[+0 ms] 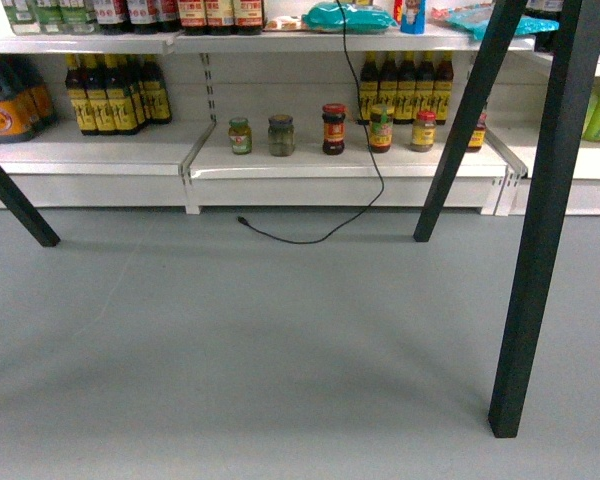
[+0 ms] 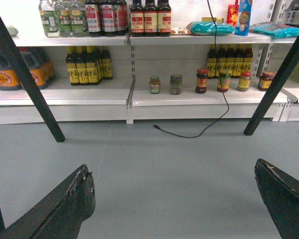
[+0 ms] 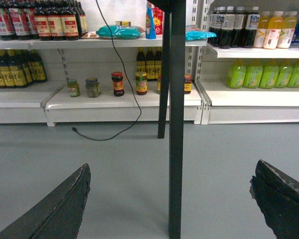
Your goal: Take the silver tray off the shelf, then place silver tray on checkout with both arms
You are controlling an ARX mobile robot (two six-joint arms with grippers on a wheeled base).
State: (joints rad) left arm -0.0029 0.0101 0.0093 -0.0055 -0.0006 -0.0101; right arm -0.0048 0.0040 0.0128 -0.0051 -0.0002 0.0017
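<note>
No silver tray shows in any of the three views, and no checkout either, so you cannot judge from here whether the tray sits on a shelf out of frame or already on the counter. Neither hand carries it.

Left to right: left gripper (image 2: 174, 199) stands wide, fingers spread to the frame edges, nothing between them, only grey floor (image 2: 169, 169) below. Ahead, the low shelf (image 1: 340, 165) holds jars (image 1: 281, 134) set near its front lip; dark bottles (image 1: 115, 92) stand to the left. A black cable (image 1: 365, 150) hangs down past the jars and trails onto the floor. Right gripper (image 3: 169, 199) is likewise wide and empty, but a black leg (image 3: 177, 119) stands upright straight ahead of it.

Open floor is broad in the middle; slanted black legs (image 1: 540, 220) hem you in at both sides.
</note>
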